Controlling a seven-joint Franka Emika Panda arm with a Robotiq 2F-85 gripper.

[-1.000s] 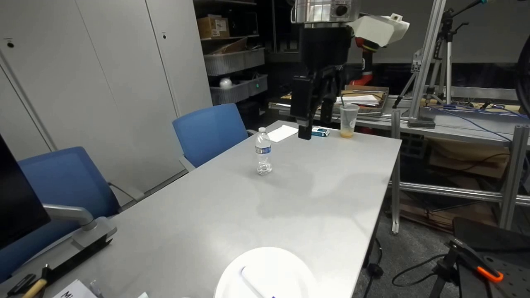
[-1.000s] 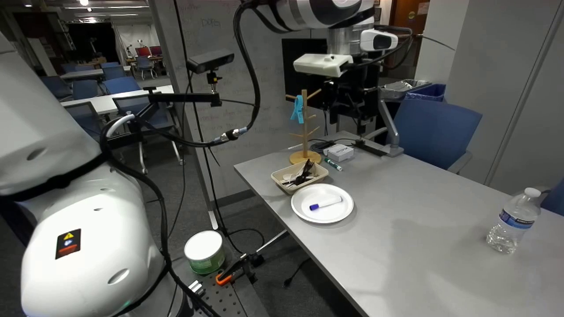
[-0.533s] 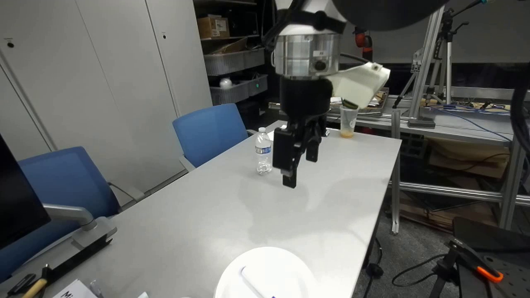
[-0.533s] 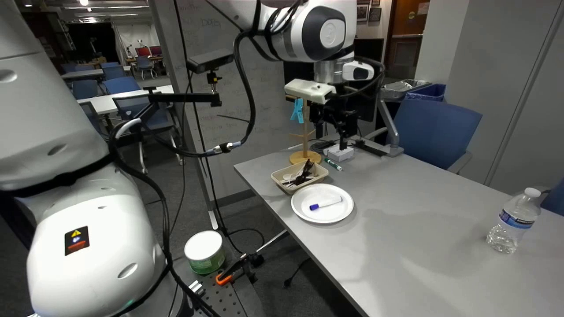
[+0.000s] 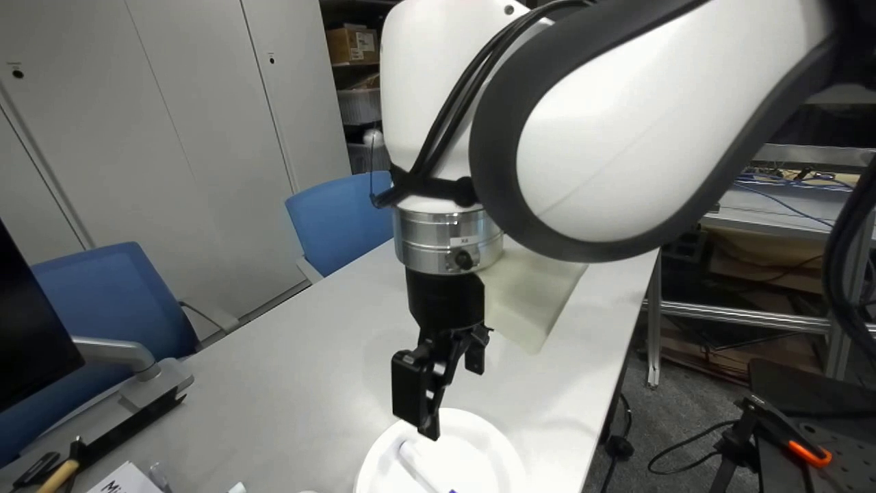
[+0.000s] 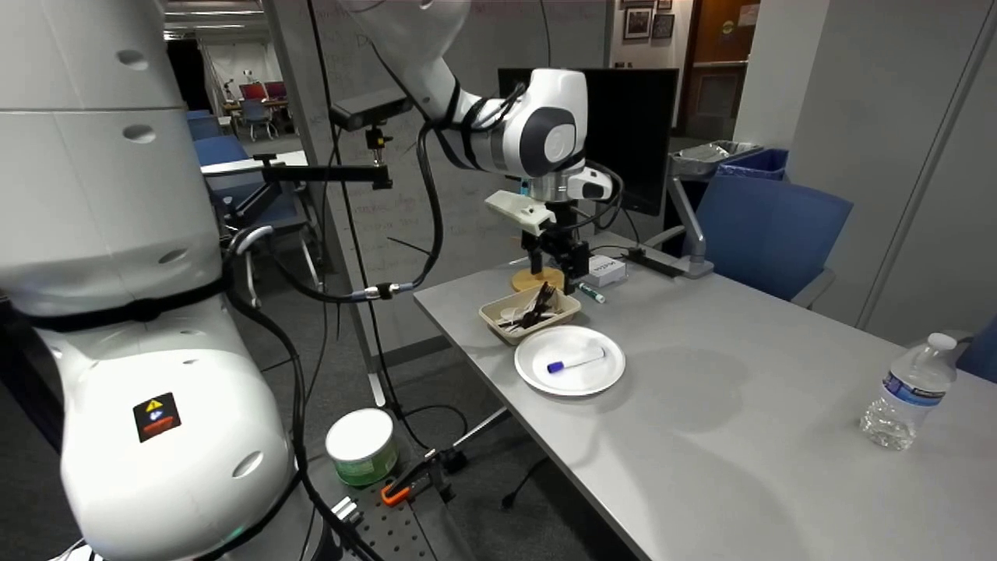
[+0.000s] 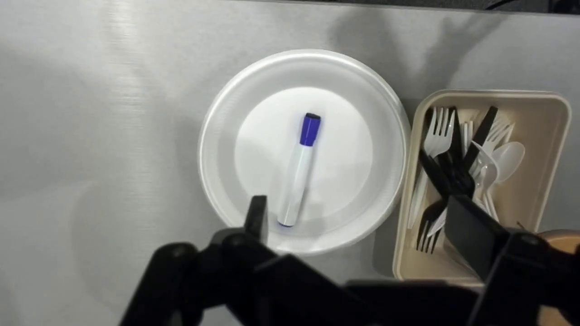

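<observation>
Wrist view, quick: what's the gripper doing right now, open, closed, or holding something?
Gripper: open, holding nothing; the marker lies on the plate.

Office-like lab: robot arm (image 5: 629, 137), mounted camera (image 6: 372, 110), whiteboard (image 6: 467, 241), blue chairs (image 6: 767, 226).

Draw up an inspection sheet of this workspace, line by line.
Surface: gray table, patches of shadow.
Work items: blue-capped marker lying on a white plate; tray of mixed cutlery beside it.
Clutter: small white box, green marker, standing bottle.
Grip: tool open, holding nothing, above the table.
Cables: black cable looping beside the arm; floor cord.
Surroundings: blue chairs, monitor, cupboards.
</observation>
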